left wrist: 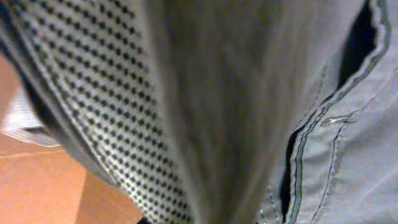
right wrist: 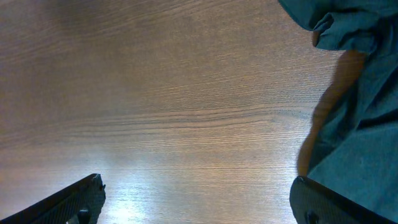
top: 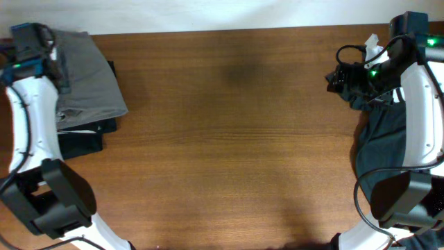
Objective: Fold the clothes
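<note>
wooden table (top: 229, 139), grey shorts (top: 91, 76) at left edge, left jaws' state unclear behind cloth, right jaws wide apart, empty

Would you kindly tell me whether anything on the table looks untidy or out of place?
The dark teal garment at the right edge of the table lies bunched and crumpled, while the grey shorts at far left are partly held up.

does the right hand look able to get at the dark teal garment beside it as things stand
Probably yes: the right hand is open over bare table, and the dark teal garment lies just to one side, with nothing between them.
</note>
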Motion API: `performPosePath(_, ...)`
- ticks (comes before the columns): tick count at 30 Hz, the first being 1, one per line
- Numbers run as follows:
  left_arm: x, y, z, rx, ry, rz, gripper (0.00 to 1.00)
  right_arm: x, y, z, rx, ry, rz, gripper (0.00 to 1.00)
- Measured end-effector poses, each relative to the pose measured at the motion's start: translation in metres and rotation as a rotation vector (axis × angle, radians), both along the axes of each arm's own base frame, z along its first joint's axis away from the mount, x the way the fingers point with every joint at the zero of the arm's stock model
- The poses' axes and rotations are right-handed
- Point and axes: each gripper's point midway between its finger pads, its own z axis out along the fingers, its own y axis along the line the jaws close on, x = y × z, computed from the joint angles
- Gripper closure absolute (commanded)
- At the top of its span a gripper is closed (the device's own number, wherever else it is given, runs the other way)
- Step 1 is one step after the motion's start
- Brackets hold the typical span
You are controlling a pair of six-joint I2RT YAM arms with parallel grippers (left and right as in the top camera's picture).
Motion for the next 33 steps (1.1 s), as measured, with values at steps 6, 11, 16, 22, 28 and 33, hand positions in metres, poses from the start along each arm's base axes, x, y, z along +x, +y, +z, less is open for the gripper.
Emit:
performPosePath(6,-0.009,0.028,-0.013,-0.059,-0.007,0.041,0.81,0.000,0.000,0.000,0.000,0.000,0.000,0.01)
performPosePath(11,-0.011,0.046,-0.042,-0.080,0.035,0.073,0.80,0.000,0.000,0.000,0.000,0.000,0.000,0.01)
performPosePath(16,-0.012,0.052,-0.061,-0.098,0.066,0.085,0.52,0.000,0.000,0.000,0.000,0.000,0.000,0.01)
performPosePath(22,-0.013,0.045,-0.058,-0.166,0.022,0.151,0.52,0.000,0.000,0.000,0.000,0.000,0.000,0.01)
performPosePath(28,-0.010,-0.003,-0.053,-0.442,-0.023,0.082,0.64,0.000,0.000,0.000,0.000,0.000,0.000,0.01)
performPosePath(33,-0.019,-0.039,-0.059,-0.623,0.016,0.034,0.64,0.000,0.000,0.000,0.000,0.000,0.000,0.01)
